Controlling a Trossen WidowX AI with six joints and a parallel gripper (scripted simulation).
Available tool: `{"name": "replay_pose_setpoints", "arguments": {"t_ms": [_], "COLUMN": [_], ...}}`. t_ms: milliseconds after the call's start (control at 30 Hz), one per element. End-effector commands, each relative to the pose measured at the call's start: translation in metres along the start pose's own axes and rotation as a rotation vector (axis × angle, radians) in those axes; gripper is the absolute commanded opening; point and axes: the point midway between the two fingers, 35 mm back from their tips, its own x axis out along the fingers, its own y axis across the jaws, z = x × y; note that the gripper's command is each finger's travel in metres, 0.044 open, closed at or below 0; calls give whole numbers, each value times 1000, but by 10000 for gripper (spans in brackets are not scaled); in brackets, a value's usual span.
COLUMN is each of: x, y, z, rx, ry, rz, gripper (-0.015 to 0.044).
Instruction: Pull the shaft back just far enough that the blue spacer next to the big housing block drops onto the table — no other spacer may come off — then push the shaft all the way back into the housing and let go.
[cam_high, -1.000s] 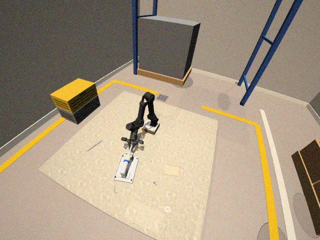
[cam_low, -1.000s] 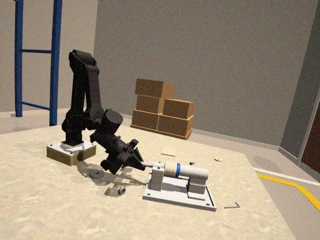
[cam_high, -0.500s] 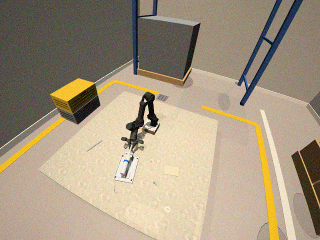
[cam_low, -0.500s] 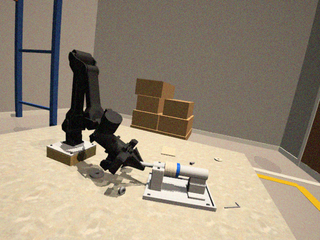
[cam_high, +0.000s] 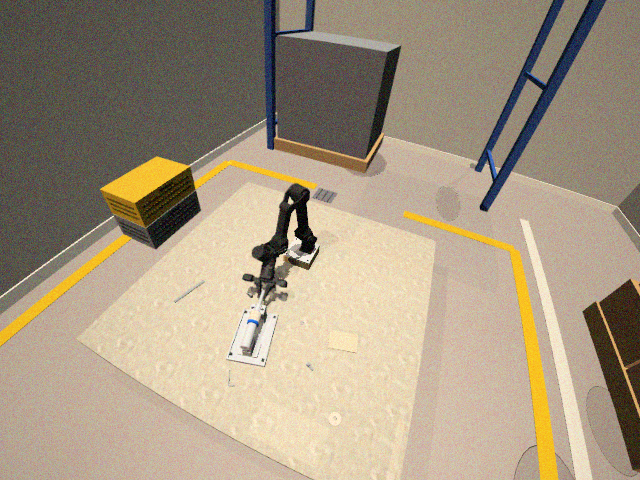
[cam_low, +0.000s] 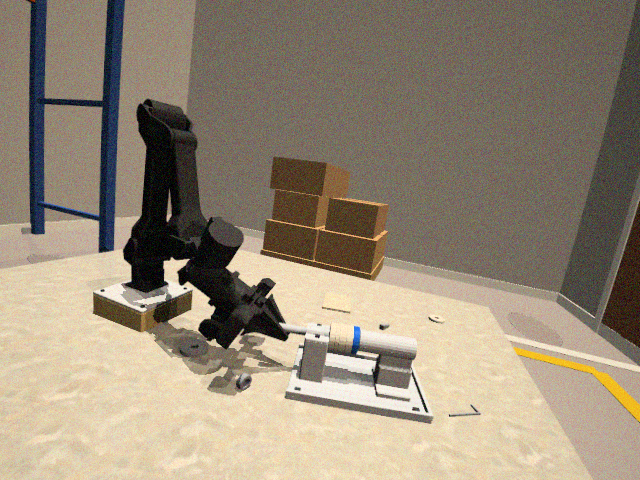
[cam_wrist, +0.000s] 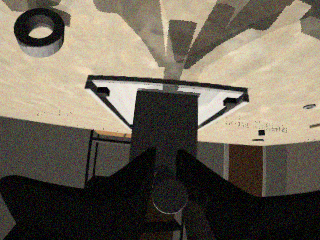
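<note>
The blue spacer (cam_high: 252, 321) (cam_low: 356, 339) sits on the shaft line against the round white housing (cam_high: 248, 335) (cam_low: 387, 345). Cream spacers (cam_low: 341, 337) fill the space between it and the upright end block (cam_low: 313, 356) (cam_wrist: 165, 120). The shaft (cam_low: 295, 328) (cam_wrist: 170, 197) sticks out of the end block on the arm's side. My gripper (cam_high: 262, 295) (cam_low: 283, 330) (cam_wrist: 166, 154) is shut on this protruding end, close to the end block. The shaft inside the spacers and housing is hidden. The assembly stands on a white base plate (cam_high: 271, 330) (cam_low: 346, 403).
A grey ring (cam_low: 243, 381) (cam_wrist: 39, 32) and a dark washer (cam_low: 193, 346) lie near the gripper. A hex key (cam_high: 230, 379) (cam_low: 465, 413) lies beyond the plate. A rod (cam_high: 189, 291), a cream square (cam_high: 343, 341) (cam_low: 336, 302) and a pale washer (cam_high: 334, 418) (cam_low: 436, 318) lie farther out.
</note>
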Motion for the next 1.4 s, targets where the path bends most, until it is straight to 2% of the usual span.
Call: {"name": "replay_pose_setpoints", "arguments": {"t_ms": [0,1367], "x": [-1,-5], "y": [0,0], "z": [1,3], "rx": [-2,-2], "ry": [-1,-1], "rz": [-2,-2], "gripper": [0,0]}}
